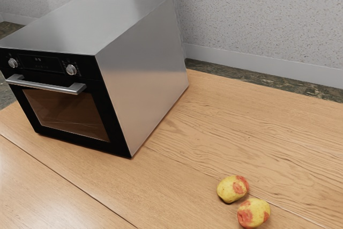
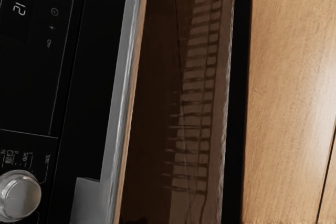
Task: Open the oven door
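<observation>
The silver oven (image 1: pixel 142 73) stands on the table in the exterior view, its black door (image 1: pixel 119 135) shut flush with the front. Across the door's upper part runs the metal bar handle (image 1: pixel 44 85), above the brown glass window (image 1: pixel 67 113). From close by, my hand's camera faces the oven front: the long handle (image 2: pixel 122 82) crosses in front of the door, between the control panel (image 2: pixel 31 77) and the glass (image 2: pixel 197 108). Through the glass, rack bars are visible.
A round knob (image 2: pixel 20 195) lies near one end of the handle in the wrist view. Two yellow-red fruits, one (image 1: pixel 233 189) and another (image 1: pixel 253 212), rest on the wooden table (image 1: pixel 230 127), well away from the door. A speckled wall (image 1: pixel 262 14) rises behind.
</observation>
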You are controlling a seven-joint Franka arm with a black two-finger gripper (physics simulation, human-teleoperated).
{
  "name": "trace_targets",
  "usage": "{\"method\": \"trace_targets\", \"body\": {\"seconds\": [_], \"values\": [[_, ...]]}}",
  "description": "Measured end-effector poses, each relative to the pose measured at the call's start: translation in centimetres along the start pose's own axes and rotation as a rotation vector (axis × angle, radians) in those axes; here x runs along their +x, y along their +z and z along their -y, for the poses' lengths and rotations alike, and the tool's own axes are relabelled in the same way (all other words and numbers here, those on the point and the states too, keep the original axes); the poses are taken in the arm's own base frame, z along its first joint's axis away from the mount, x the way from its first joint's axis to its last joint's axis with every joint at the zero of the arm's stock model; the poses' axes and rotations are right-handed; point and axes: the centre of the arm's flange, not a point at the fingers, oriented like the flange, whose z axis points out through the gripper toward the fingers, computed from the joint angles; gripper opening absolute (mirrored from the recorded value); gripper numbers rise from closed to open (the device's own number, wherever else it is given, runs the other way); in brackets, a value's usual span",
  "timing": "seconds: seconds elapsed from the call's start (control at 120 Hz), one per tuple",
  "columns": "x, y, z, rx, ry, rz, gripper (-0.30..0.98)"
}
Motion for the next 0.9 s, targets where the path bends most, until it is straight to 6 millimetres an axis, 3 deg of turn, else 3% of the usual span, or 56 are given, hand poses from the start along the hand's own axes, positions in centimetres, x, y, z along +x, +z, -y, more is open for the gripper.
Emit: {"method": "trace_targets", "body": {"seconds": [0.15,0.383,0.617,0.733,0.9], "values": [[0.3,0.7,0.7,0.028,0.078,0.009,0.69],[3.5,0.2,2.7,0.07,0.213,0.008,0.69],[7.5,0.8,2.8,0.025,0.304,0.043,0.69],[6.0,2.4,4.0,0.013,0.288,0.057,0.69],[4.3,2.9,5.6,-0.004,0.276,0.036,0.69]]}}
